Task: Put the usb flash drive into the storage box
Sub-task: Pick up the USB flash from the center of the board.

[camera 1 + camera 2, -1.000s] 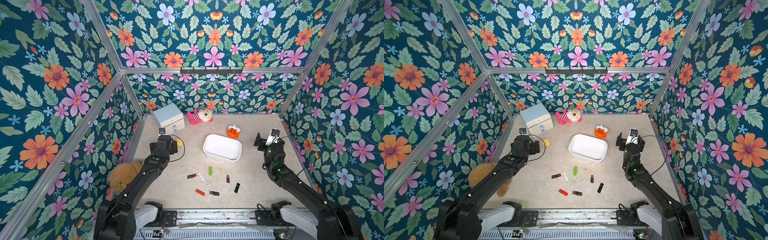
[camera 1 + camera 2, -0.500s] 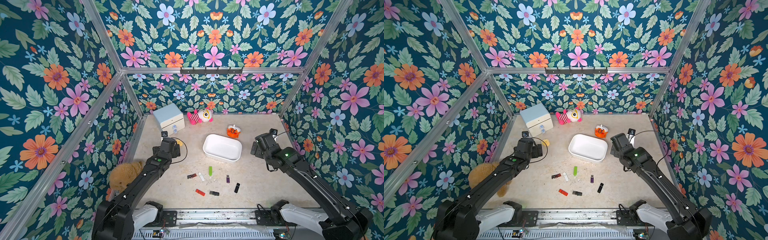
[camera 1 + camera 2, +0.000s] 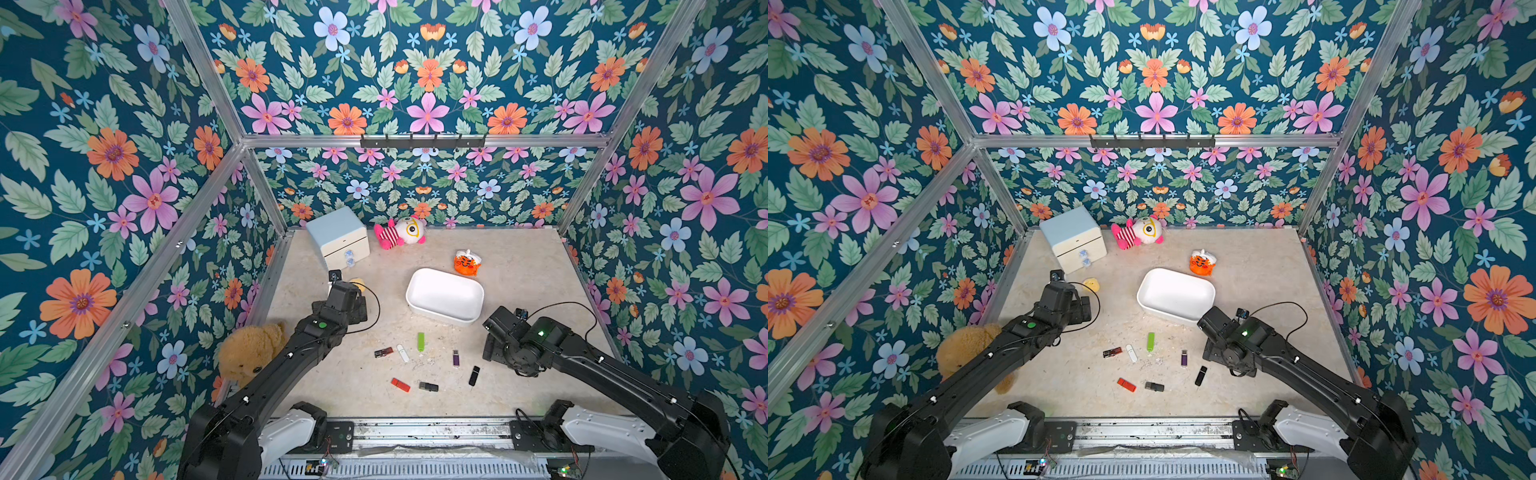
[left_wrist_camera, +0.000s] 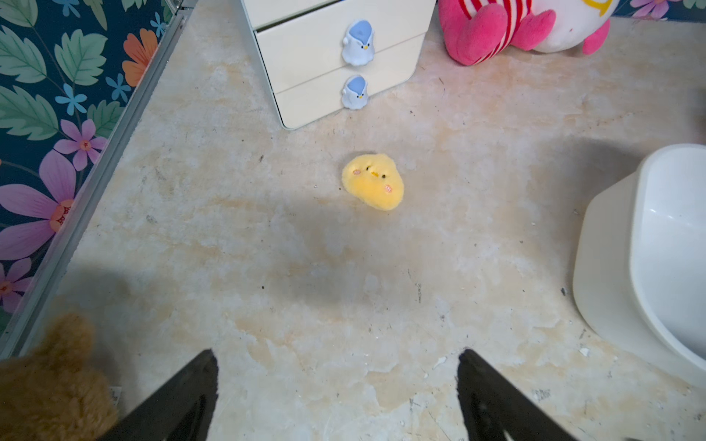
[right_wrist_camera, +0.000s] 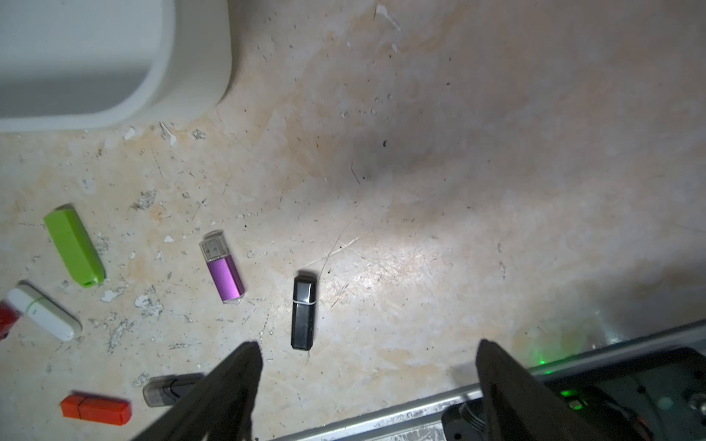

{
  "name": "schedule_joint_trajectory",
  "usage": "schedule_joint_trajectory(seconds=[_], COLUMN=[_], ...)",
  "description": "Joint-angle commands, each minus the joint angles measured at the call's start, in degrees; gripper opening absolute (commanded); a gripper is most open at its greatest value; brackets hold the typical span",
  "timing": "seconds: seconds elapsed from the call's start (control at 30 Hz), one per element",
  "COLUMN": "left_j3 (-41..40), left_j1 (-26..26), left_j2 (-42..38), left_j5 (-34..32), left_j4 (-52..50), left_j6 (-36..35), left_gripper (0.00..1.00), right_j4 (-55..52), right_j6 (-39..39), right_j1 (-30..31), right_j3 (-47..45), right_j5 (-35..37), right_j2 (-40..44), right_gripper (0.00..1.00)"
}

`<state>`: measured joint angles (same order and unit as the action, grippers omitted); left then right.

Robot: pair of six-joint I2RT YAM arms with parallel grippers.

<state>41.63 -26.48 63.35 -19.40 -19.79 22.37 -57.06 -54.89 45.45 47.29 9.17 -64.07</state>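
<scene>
Dark blue wallpaper (image 3: 104, 174) with pink, orange and pale flowers closes me in on three sides, held in bare metal rails. Below it lies a beige, scuffed, marbled worktop (image 3: 519, 286).

I count seven flash drives, all loose on the worktop in front of the storage box (image 3: 440, 314) and none inside it: green drive (image 5: 74, 248), white drive (image 5: 42, 313), purple drive (image 5: 223, 271), black drive (image 5: 303, 313), orange-red drive (image 5: 97, 410), smoky grey drive (image 5: 168, 389) and dark red drive (image 3: 383, 352). There is one storage box, white and shallow, near the middle. One cream cabinet (image 3: 336, 235) with two drawers stands at the back.

There are four soft toys: brown bear (image 3: 249, 353), yellow chick (image 4: 374, 181), pink-striped doll (image 3: 401, 235), orange tiger (image 3: 467, 264).

My right pincer (image 5: 367, 343) is spread wide with nothing in it. The black drive lies near one finger, not between the two. My left pincer (image 4: 336, 355) is also spread and holds nothing, pointing towards the chick.
</scene>
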Motion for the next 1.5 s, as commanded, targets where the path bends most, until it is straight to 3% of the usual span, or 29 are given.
schedule_joint_trajectory(seconds=[0.0,0.23,0.5,0.97,1.47], left_j3=[1.02,3.59,1.35,0.83,-0.54], left_j1=[-1.64,-5.76,-8.18,-10.43,-13.88], left_j2=[0.76,2.00,-3.42,-3.41,-3.48], left_j5=[0.22,1.80,5.36,4.86,5.17], left_j4=[-3.38,-14.14,-19.90,-21.75,-23.64], left_j6=[2.83,10.99,17.01,18.76,21.99], left_gripper=[0.99,0.99,0.99,1.00,0.99], right_j4=[6.42,12.24,12.65,14.61,17.56], right_j6=[-0.52,1.37,1.29,2.27,0.31], right_j1=[0.33,0.77,2.15,3.75,5.84], right_j3=[-0.79,-1.17,-0.70,-0.83,-3.06], right_j5=[-4.50,-8.20,-7.69,-9.15,-10.54], right_j2=[-2.05,-8.73,-14.67,-21.43,-22.41], right_gripper=[0.84,0.72,0.62,0.53,0.44])
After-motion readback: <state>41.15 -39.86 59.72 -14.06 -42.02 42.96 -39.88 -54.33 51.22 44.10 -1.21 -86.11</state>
